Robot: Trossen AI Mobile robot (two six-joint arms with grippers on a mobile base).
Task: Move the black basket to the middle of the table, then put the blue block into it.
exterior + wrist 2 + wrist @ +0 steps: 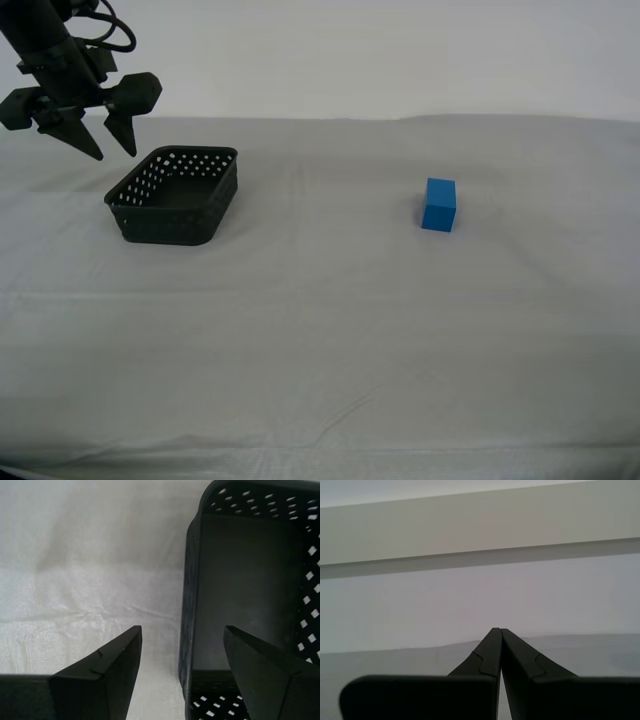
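The black basket (178, 195) sits on the table (330, 330) at the exterior view's left; it is empty. My second gripper (112, 152) hangs open just above the basket's far left rim. In the second wrist view the gripper (182, 635) straddles a basket wall (189, 605), one finger (117, 665) outside it and the other finger (260, 665) over the inside. The blue block (439, 204) stands on the cloth at the exterior view's right, far from the basket. My first gripper (500, 632) is shut and empty, facing a wall; it is out of the exterior view.
The pale cloth has light wrinkles across the middle and front (340, 410). A plain white wall (400, 50) stands behind the table.
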